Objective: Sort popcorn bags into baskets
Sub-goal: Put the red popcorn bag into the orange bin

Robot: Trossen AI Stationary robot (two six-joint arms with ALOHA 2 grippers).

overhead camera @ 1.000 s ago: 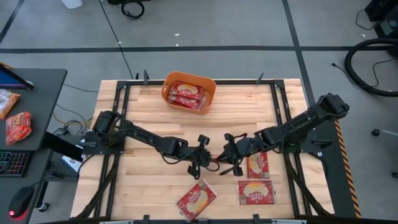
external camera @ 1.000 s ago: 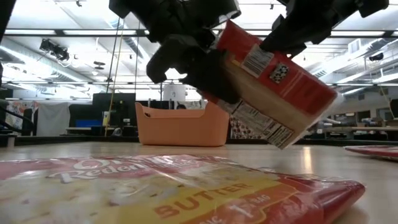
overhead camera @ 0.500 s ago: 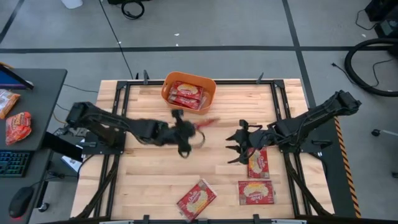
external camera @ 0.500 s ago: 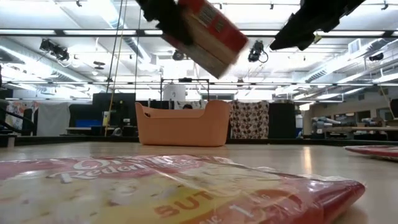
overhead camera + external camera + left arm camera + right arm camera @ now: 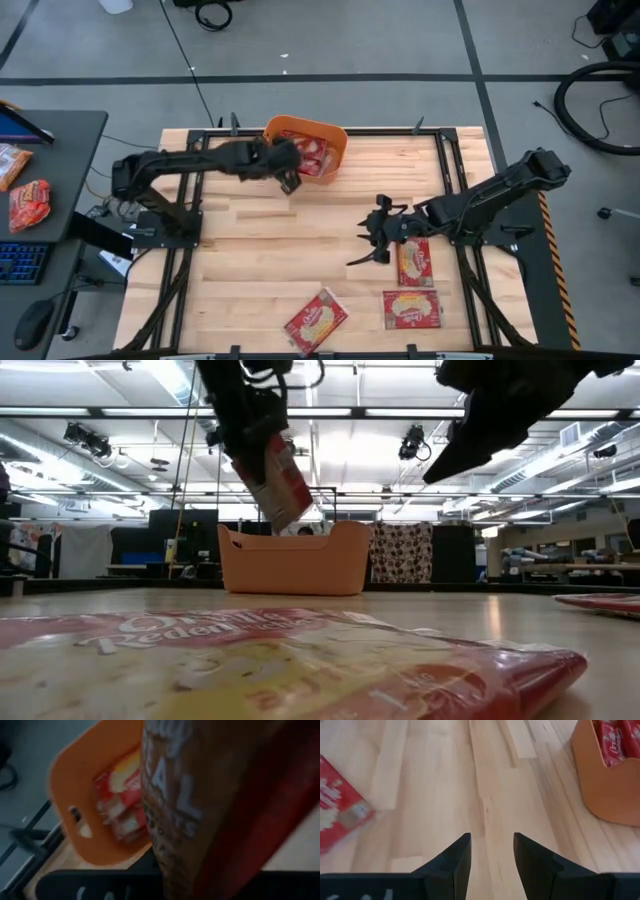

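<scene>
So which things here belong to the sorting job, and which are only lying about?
Job: held bag in left gripper; tub; three table bags; right gripper, open.
Lying about: snack packets and keyboard on side desk.

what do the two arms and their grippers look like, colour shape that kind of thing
Both arms are dark, nearly black, built of slim jointed segments. The right gripper ends in two flat, wedge-shaped black fingers that taper to points. The left gripper is the same dark build, with thin black cable looping near its wrist in the low view. No coloured markings show on either arm.
</scene>
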